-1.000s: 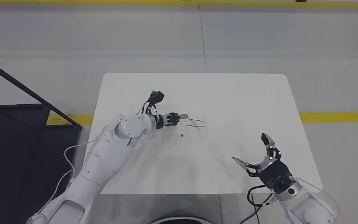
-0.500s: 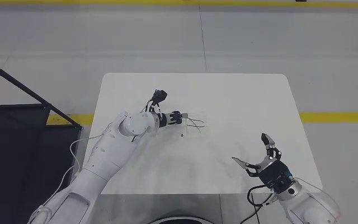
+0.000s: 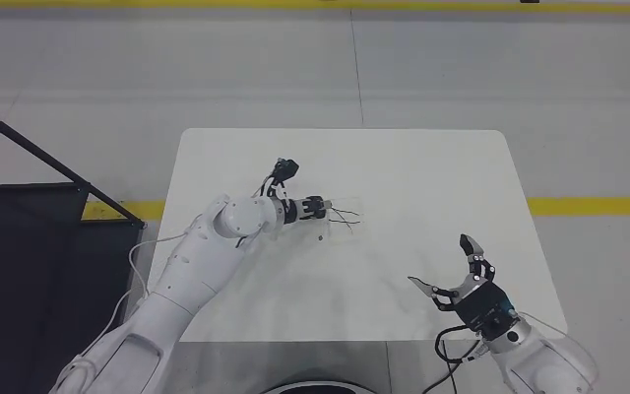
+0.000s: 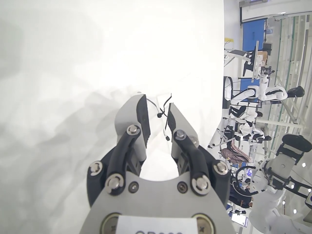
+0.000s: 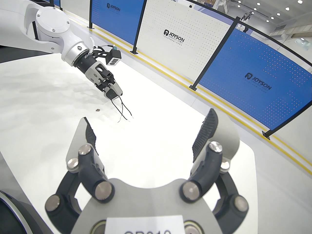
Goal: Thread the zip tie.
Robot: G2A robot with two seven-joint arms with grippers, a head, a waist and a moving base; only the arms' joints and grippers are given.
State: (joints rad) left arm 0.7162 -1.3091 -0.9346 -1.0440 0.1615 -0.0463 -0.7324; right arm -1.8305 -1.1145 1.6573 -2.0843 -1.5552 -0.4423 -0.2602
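The left hand [image 3: 317, 206] sits well above the white table [image 3: 423, 167] in the top view. The thin black plastic zip tie [image 3: 343, 215] begins right at its fingertips and fans out ahead of them in three fine strands held above the table. A tiny dark speck [image 3: 322, 236] lies just beside the hand, apart from the tie. The right hand [image 3: 440, 262] is well apart from both, fingers spread wide and holding nothing.

In the left wrist view, the left hand [image 4: 157, 103] has its fingers a narrow gap apart, not pressed together. The zip tie [image 4: 160, 115] crosses that gap, with a small knob-like head between the pads and one strand running along the inner face of one finger. It looks bracketed rather than pinched. I cannot tell whether the crossing strands are one tie or two.

In the right wrist view, the right hand [image 5: 148, 115] is spread open. Far ahead of it, the strands [image 5: 123, 109] reach out from the left hand's tips above the table.

The step in hand looks like the pick-up. The left hand should probably close gently beside the head, leaving head and tail free beyond the fingertips for the right hand. So slim a tie may well shift at a touch, so the pads should be kept square.
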